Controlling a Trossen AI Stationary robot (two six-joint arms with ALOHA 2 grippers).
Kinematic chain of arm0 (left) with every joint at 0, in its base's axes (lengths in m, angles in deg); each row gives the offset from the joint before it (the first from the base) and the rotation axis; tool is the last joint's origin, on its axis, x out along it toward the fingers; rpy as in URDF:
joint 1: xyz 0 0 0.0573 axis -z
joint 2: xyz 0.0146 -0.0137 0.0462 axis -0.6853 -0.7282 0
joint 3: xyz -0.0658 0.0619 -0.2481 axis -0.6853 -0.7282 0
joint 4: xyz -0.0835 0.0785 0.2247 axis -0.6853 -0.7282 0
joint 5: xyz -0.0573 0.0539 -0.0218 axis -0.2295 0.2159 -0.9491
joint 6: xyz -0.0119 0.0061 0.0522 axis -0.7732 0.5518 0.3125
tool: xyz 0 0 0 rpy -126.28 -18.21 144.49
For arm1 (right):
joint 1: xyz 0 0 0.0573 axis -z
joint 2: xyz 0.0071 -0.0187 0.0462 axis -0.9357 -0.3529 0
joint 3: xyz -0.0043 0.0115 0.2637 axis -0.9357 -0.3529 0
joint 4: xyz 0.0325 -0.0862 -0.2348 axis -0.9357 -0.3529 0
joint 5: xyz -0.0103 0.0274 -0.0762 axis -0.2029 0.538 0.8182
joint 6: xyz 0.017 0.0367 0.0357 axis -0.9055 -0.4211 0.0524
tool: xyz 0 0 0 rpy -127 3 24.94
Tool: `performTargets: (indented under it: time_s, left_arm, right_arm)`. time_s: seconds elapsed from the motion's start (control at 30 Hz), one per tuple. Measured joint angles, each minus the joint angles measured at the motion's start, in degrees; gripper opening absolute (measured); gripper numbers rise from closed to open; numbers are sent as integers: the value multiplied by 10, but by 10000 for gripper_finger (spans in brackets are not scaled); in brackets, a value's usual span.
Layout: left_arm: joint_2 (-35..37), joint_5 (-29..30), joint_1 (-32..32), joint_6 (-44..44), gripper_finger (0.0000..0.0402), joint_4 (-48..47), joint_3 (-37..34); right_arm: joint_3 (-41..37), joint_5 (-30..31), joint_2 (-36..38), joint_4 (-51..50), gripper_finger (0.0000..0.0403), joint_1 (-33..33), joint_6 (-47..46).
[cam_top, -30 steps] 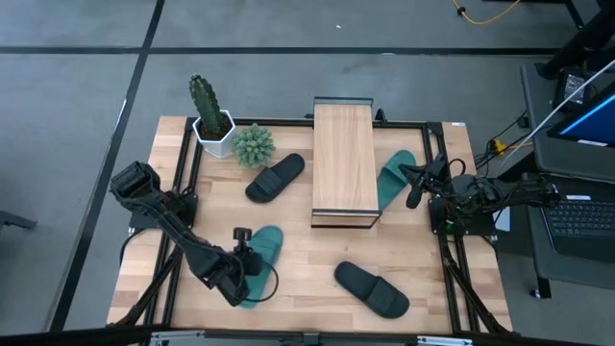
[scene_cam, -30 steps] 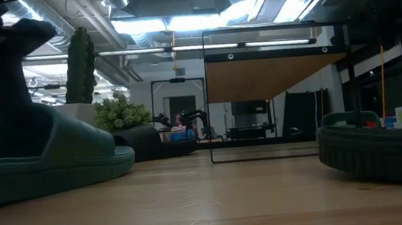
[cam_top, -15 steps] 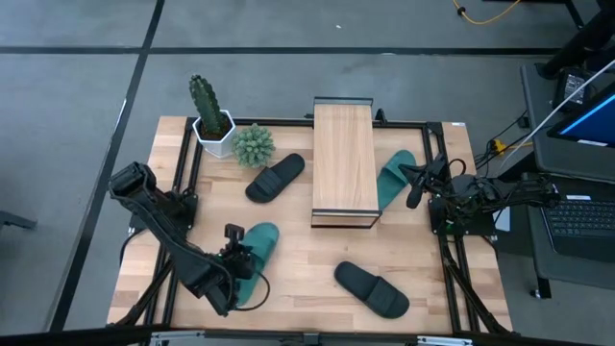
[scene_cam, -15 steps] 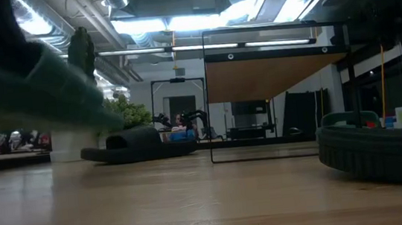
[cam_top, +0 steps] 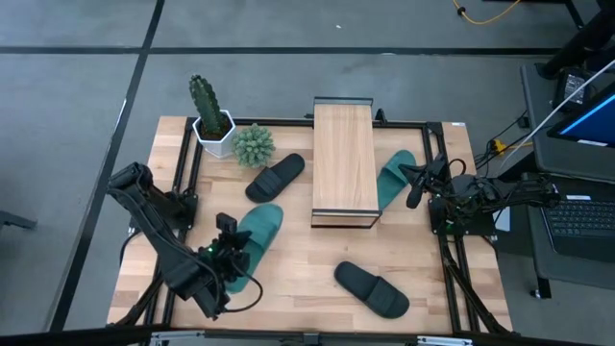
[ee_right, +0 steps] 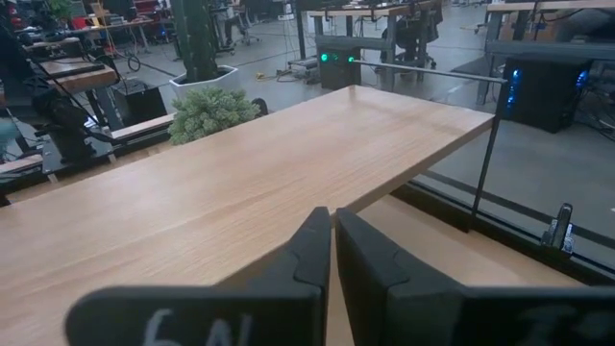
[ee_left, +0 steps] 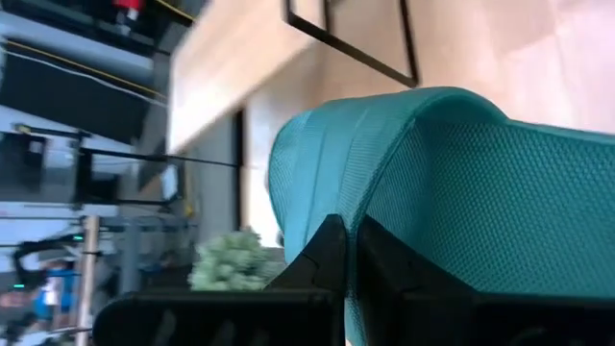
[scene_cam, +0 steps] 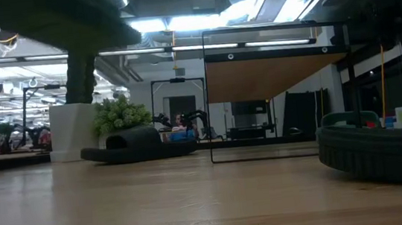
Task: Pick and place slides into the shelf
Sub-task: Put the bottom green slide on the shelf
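— Where the left arm reaches over the table's front-left part, what is logged?

— Item one: left gripper [cam_top: 231, 252], fingers clamped on the edge of a teal slide [cam_top: 252, 231]. In the low view the slide's underside [scene_cam: 64, 18] hangs clear above the tabletop [scene_cam: 195, 203]; in the left wrist view its mesh-textured sole [ee_left: 461, 192] fills the picture with the dark fingers [ee_left: 332, 259] pinching its rim.

— And the other slides?

— Item two: second teal slide [cam_top: 394, 178], on the table just beside the shelf's right side, near the right gripper. Item three: black slide [cam_top: 275, 178], lying left of the shelf, near the small bushy plant. Item four: black slide [cam_top: 372, 289], on the table's front part, right of the lifted teal one and well apart from it.

— Shelf?

— Item five: shelf [cam_top: 344, 159], light wood top on a thin black frame, standing at the table's middle toward the back. Nothing lies on its top.

— Right arm?

— Item six: right gripper [cam_top: 413, 185], waiting at the table's right edge, fingers pressed together with nothing between them, as the right wrist view shows, facing the shelf's plank [ee_right: 240, 202].

— Other stock?

— Item seven: cactus in a white pot [cam_top: 209, 113], back-left corner. Item eight: small bushy plant [cam_top: 253, 145], just beside it.
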Motion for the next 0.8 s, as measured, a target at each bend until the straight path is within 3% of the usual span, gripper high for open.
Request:
performTargets:
  time_s: [0.07, 0.33, 0.6, 0.8]
  left_arm:
    - [0, 19, -1, 8, 2, -18, 19]
    - [1, 93, -47, 178, 2, -17, 78]
    - [1, 73, -134, 304, 2, 27, 87]
    - [1, 18, -195, 462, 2, 161, 87]
  right_arm:
    - [0, 0, 0, 0, 23, 0, 0]
    - [0, 0, 0, 0, 23, 0, -14]
    - [0, 0, 0, 1, 23, 0, -17]
    - [0, 0, 0, 1, 23, 0, -16]
